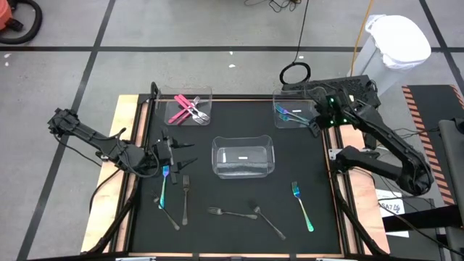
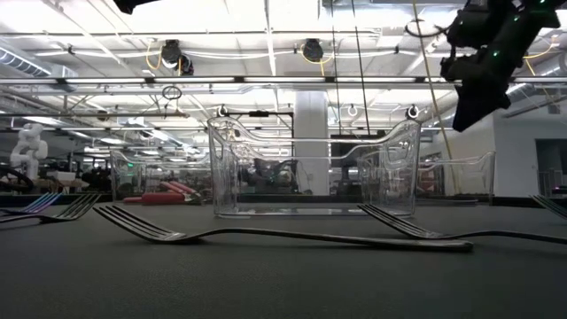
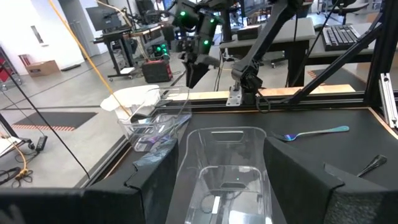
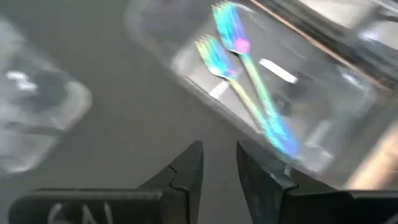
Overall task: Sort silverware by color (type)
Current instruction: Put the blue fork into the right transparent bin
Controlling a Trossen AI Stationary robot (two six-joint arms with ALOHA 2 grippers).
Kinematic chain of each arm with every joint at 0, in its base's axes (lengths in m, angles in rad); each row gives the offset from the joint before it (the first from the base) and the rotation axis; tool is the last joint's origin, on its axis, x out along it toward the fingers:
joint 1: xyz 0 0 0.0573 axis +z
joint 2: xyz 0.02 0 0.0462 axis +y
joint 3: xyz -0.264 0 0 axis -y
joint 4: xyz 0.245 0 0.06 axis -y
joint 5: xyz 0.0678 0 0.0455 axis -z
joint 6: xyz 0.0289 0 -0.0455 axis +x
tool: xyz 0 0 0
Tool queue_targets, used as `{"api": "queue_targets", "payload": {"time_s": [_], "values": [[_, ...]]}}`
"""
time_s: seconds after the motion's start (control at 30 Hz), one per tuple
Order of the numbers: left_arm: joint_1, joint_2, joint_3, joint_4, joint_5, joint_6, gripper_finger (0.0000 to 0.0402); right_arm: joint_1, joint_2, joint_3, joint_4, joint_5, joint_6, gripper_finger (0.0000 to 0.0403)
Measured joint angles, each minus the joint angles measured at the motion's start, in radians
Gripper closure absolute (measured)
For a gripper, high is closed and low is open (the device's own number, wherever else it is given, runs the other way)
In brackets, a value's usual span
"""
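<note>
Over back-right bin (image 1: 293, 114): right gripper (image 1: 313, 125) hanging just above its near edge, fingers (image 4: 186, 171) a narrow gap apart, nothing between them. Two iridescent forks (image 4: 249, 87) lying inside that bin, side by side, tines toward the mat.

At left side of black mat (image 1: 239, 181): left gripper (image 1: 190, 153) low over the surface, pointed toward the middle, fingers spread wide, holding nothing. Just below it, one iridescent piece (image 1: 164, 185) lying flat beside a grey fork (image 1: 185, 197), with another grey piece (image 1: 167, 214) crossing under them.

Back-left bin (image 1: 185, 109) holding the pink-handled pieces (image 1: 184, 110), a few, overlapping. Centre bin (image 1: 243, 157) with no cutlery visible inside.

Near front edge: two grey forks (image 1: 246, 215) lying loose, close together. Right of those, well apart, another iridescent fork (image 1: 302, 206) flat on the mat, tines toward the bins.

From table height: two grey forks (image 2: 266, 236) in foreground, clear bin behind them.
</note>
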Motion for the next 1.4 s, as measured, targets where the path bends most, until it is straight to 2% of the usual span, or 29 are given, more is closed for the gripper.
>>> {"api": "queue_targets", "payload": {"time_s": [0.1, 0.27, 0.5, 0.6, 0.77, 0.9, 1.13, 1.4], "values": [[0.0, 0.0, 0.0, 0.0, 0.0, 0.0, 0.0164, 0.055, -0.044, 0.0, 0.009, -0.073, 0.063, 0.0308], [0.0, 0.0, 0.0, 0.001, 0.0, 0.0, 0.0164, 0.205, -0.094, 0.0, 0.01, -0.069, 0.183, 0.0308], [0.0, 0.0, 0.0, 0.012, 0.0, -0.026, 0.0164, 0.445, -0.095, 0.0, 0.014, 0.011, 0.324, 0.0308], [0.0, 0.0, 0.0, 0.011, 0.009, -0.026, 0.0164, 0.542, -0.083, 0.0, 0.036, 0.019, 0.373, 0.0308], [0.0, 0.0, 0.0, 0.008, 0.021, -0.026, 0.0164, 0.688, -0.05, 0.0, 0.1, 0.096, 0.429, 0.0308], [0.0, 0.0, 0.0, -0.007, 0.022, -0.053, 0.0164, 0.8, -0.015, 0.0, 0.194, 0.146, 0.447, 0.0308], [0.0, 0.0, 0.0, -0.167, 0.023, -0.241, 0.0164, 0.983, 0.098, 0.0, 0.394, 0.321, 0.413, 0.0308], [0.0, 0.0, 0.0, -0.391, 0.02, -0.449, 0.0164, 1.107, 0.297, 0.0, 0.542, 0.342, 0.337, 0.0308]]}}
